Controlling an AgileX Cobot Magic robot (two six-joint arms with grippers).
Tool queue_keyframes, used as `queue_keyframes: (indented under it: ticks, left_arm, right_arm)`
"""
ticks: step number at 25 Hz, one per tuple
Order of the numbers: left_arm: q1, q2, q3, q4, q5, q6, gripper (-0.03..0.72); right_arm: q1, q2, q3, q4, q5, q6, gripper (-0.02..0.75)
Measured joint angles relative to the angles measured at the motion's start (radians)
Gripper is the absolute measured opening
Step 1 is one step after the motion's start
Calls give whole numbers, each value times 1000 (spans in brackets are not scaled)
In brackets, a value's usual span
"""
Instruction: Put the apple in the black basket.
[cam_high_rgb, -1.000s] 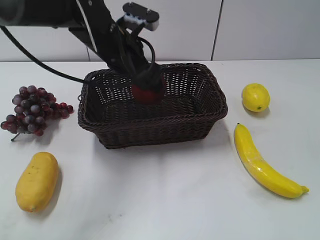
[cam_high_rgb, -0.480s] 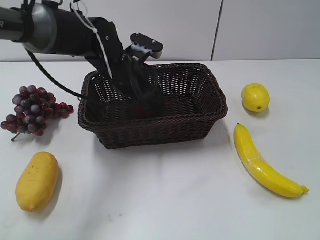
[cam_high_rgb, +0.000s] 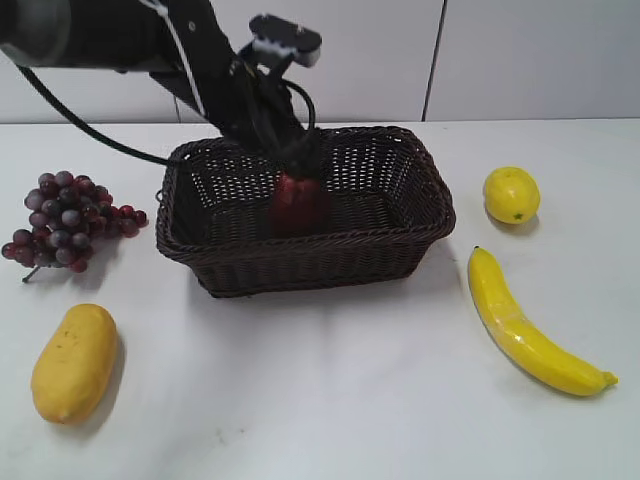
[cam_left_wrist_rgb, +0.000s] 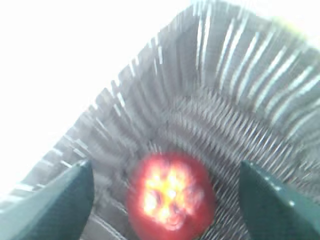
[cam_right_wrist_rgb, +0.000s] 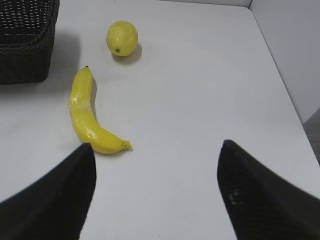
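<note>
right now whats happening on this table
The left tool is open above the apple, which sits inside the basket; the wrist view shows gaps between its fingers and the fruit. So the apple looks delivered and released. The right tool is open too, holding nothing, over bare table near the banana and lemon. Grapes and a mango lie left of the basket.

Black left arm, black cable, dark gripper fingers

apple: 1 | black basket: 1 | grape bunch: 1 | mango: 1 | lemon: 1 | banana: 1
</note>
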Motion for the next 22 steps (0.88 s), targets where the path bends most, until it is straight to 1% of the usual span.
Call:
queue_keyframes:
  ticks: [3,5,7,9,11,13,16,19,22]
  left_arm:
    - [1,-83,0,-2,6,0,692]
    - [8,-143,0,-2,41,-9,692]
    - [22,-215,0,-5,92,-29,692]
    - [52,-277,0,-5,162,-46,692]
    - [96,-334,0,-4,236,-55,685]
    - [156,-374,0,18,319,-83,675]
    - [259,-420,0,77,480,-156,660]
    - [369,-460,0,108,614,-251,632]
    - [447,-501,0,120,675,-288,599]
  right_arm:
    - [0,0,0,0,0,0,571]
    - [0,0,0,0,0,0,571]
    - [0,0,0,0,0,0,571]
    - [0,0,0,0,0,0,571]
    - [0,0,0,0,0,0,571]
    - [0,0,0,0,0,0,571]
    - [0,0,0,0,0,0,571]
    - [0,0,0,0,0,0,571]
    - [0,0,0,0,0,0,571]
